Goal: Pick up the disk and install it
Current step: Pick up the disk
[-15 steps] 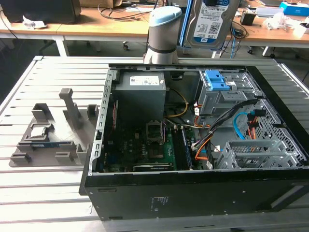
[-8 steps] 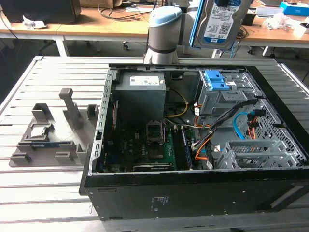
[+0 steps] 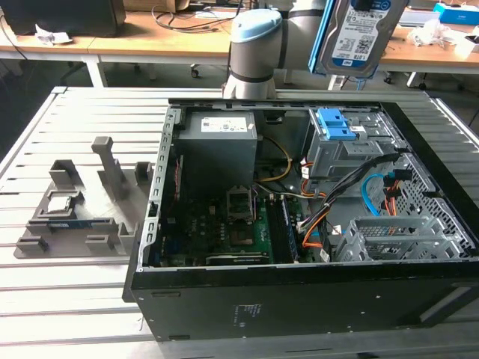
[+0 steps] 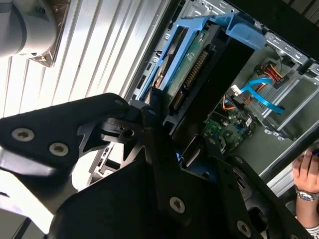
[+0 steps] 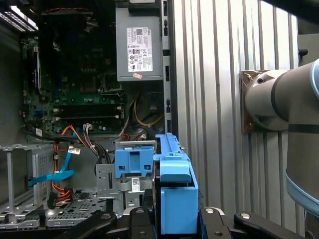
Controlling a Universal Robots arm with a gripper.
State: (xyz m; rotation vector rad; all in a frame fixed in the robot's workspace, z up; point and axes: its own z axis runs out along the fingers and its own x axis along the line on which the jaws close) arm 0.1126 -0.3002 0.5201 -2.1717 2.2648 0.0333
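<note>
Hanging above the open computer case (image 3: 299, 299), the disk (image 3: 358, 37) is up in the air, label showing in the exterior view, and the gripper (image 5: 174, 221) has its jaws clenched on the blue-railed sides. Beneath it sits the grey drive cage (image 3: 337, 153) with its blue latch (image 3: 334, 123), and a person's hand (image 4: 305, 172) is near the case's rim

Silvery metal, paper label (image 3: 356, 43), blue plastic rails (image 5: 175, 189) on the disk (image 3: 361, 30); matt black tool (image 5: 174, 216); ribbed metal bench (image 3: 75, 299) beneath matt black case (image 3: 299, 307).
</note>
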